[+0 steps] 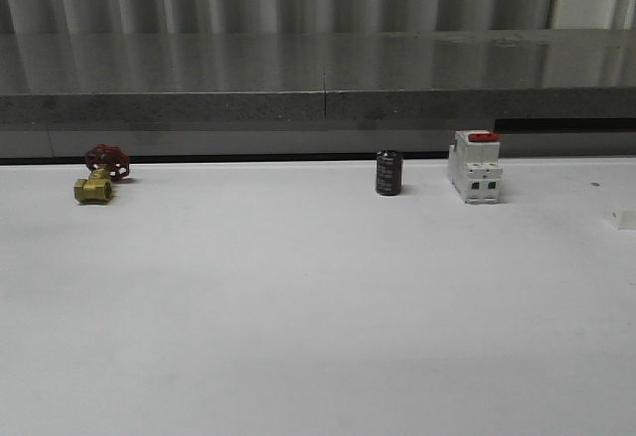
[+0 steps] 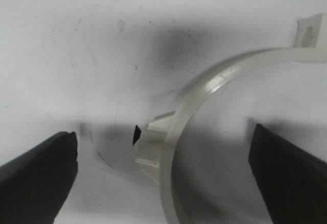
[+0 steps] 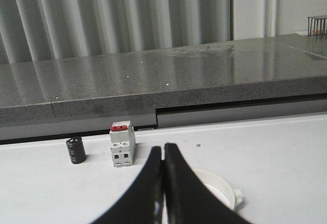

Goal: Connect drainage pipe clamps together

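front view: white table (image 1: 298,337) with a brass valve (image 1: 94,190) with a red handwheel at about 10 o'clock, a small black cylinder (image 1: 389,173) at about 1 o'clock and the white breaker with the red top (image 1: 474,166) just beside it further toward 2 o'clock, both upright near the table's far edge. a small white block (image 1: 623,219) sits at the 3 o'clock edge. left gripper (image 2: 163,168) is wide open, black fingers (image 2: 38,175) spread well apart, holding nothing. one pipe clamp half (image 2: 204,112), a pale curved band with a side lug and a flat end tab, lies flat on the table between the two fingers, its lug side nearer one finger; no contact with either finger visible. right gripper (image 3: 163,183) has its jaws pressed together, tips touching, nothing seen between them. right wrist view shows a second white clamp half (image 3: 222,193) lying on the table just behind the closed fingers, partly hidden by them; can't tell if it touches them. breaker and black cylinder stand beyond it near the far edge, close together but apart.
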You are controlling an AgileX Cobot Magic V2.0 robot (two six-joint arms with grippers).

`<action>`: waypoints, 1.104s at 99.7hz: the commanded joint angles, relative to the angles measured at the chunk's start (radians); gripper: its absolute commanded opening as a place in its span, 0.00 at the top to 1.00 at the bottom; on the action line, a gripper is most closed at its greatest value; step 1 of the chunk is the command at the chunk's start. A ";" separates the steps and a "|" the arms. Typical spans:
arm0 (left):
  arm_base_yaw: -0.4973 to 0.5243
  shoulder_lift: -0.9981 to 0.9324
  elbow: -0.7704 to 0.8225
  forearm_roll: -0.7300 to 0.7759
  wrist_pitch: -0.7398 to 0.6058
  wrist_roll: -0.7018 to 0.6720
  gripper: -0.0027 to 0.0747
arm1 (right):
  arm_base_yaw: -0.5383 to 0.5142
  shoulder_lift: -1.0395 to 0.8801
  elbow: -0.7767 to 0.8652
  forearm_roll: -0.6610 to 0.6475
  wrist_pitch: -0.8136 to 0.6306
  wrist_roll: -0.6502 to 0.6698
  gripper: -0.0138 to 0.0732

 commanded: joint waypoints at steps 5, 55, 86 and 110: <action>0.000 -0.028 -0.029 -0.018 -0.031 0.005 0.11 | 0.000 -0.017 -0.017 -0.002 -0.083 -0.007 0.92; 0.000 -0.029 -0.031 -0.018 -0.023 0.005 0.72 | 0.000 -0.017 -0.017 -0.002 -0.083 -0.007 0.92; -0.002 -0.091 -0.071 -0.075 0.041 0.005 0.99 | 0.000 -0.017 -0.017 -0.002 -0.083 -0.007 0.92; -0.049 -0.209 -0.067 -0.181 0.139 -0.091 0.99 | 0.000 -0.017 -0.017 -0.002 -0.083 -0.007 0.92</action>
